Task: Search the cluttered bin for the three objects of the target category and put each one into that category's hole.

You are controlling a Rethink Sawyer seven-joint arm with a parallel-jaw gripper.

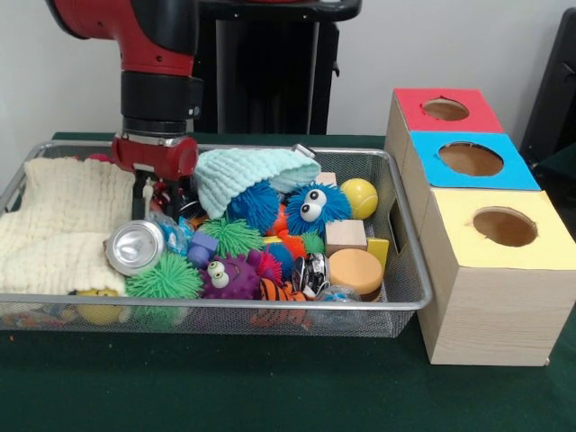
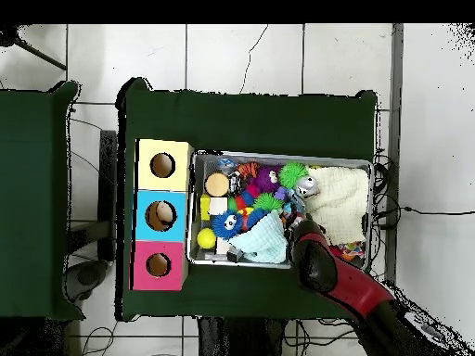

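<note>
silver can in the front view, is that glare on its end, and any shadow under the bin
Front view: yes, the silver can shows a bright highlight on its round end; a soft, faint shadow lies on the green cloth below the wire bin. Overhead view: the can isn't clearly visible.

no readable text, labels, brands, numbers or signs anywhere

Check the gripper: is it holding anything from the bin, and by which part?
Cannot be told. The gripper is down among the toys in the wire bin, beside the mint cloth; clutter hides its tips in both views.
</note>
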